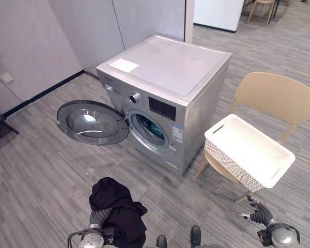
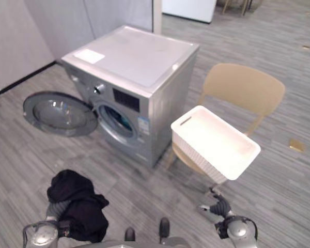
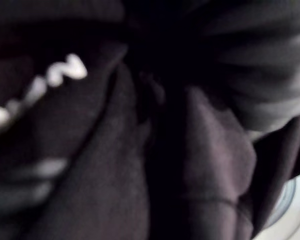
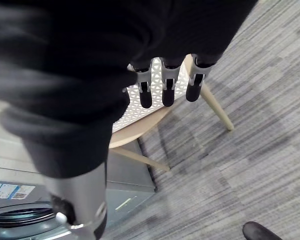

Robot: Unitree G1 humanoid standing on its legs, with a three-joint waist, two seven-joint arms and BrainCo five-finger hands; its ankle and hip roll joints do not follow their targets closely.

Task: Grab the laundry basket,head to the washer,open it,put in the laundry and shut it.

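Left eye view: black garment [image 1: 116, 209], crumpled and bunched in soft folds, draped over left hand [image 1: 99, 217] low at front-left, above grey wood-look floor [image 1: 41, 181]; fingers buried under cloth, so can't tell if curled or straight. Left wrist view: dark fabric pressed close to lens w/ a few white marks, plus a sliver of pale rim at one corner. Silver washer [image 1: 165, 88] ahead, round door [image 1: 92, 122] swung fully open to its left, drum opening [image 1: 149, 129] showing sth blue-green inside. White perforated basket [image 1: 248, 151] sitting on seat of tan chair [image 1: 276, 95] just right of washer, looks empty from above. Right hand [image 1: 258, 212] low at front-right, near chair leg, apart from basket. Right wrist view: fingers [image 4: 166, 87] straight, side by side, hanging relaxed, holding nothing, w/ basket mesh and chair seat past them.
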